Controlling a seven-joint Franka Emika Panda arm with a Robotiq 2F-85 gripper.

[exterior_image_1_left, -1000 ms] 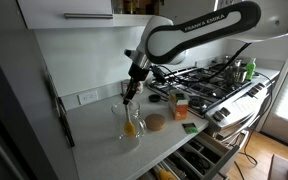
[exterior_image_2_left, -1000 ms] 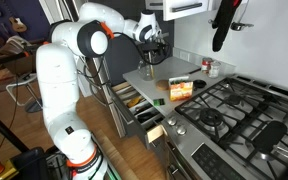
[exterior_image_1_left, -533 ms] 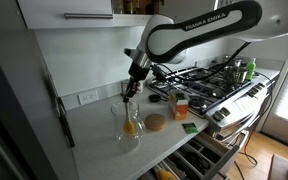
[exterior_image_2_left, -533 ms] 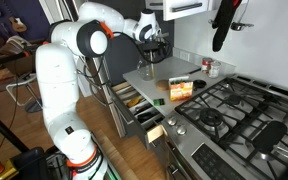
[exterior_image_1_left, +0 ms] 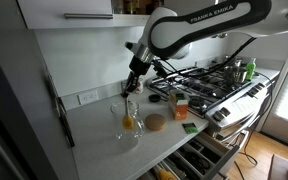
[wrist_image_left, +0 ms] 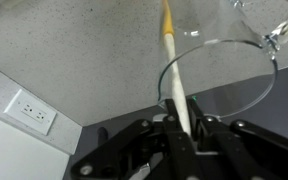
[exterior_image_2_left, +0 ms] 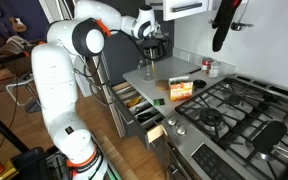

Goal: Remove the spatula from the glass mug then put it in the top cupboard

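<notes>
The gripper (exterior_image_1_left: 133, 88) is shut on the top of the spatula (exterior_image_1_left: 130, 108), a slim pale stick with its orange-yellow end still inside the glass mug (exterior_image_1_left: 130, 127) on the grey counter. In the wrist view the spatula (wrist_image_left: 174, 62) runs up from between the closed fingers (wrist_image_left: 187, 126), through the mug's clear rim (wrist_image_left: 267, 92). The top cupboard (exterior_image_1_left: 69, 12) is the white wall cabinet with a silver bar handle, above and to the left of the gripper. In an exterior view the gripper (exterior_image_2_left: 149, 60) hangs over the mug (exterior_image_2_left: 148, 73).
An orange box (exterior_image_1_left: 180, 108), a brown round disc (exterior_image_1_left: 156, 122) and a small green item (exterior_image_1_left: 190, 127) lie on the counter beside the mug. The stove (exterior_image_1_left: 212, 82) stands to the right. Pull-out drawers (exterior_image_1_left: 199, 160) are open below. A wall outlet (wrist_image_left: 31, 112) is on the backsplash.
The gripper has risen a little with the spatula in it. The orange end sits higher in the mug than before.
</notes>
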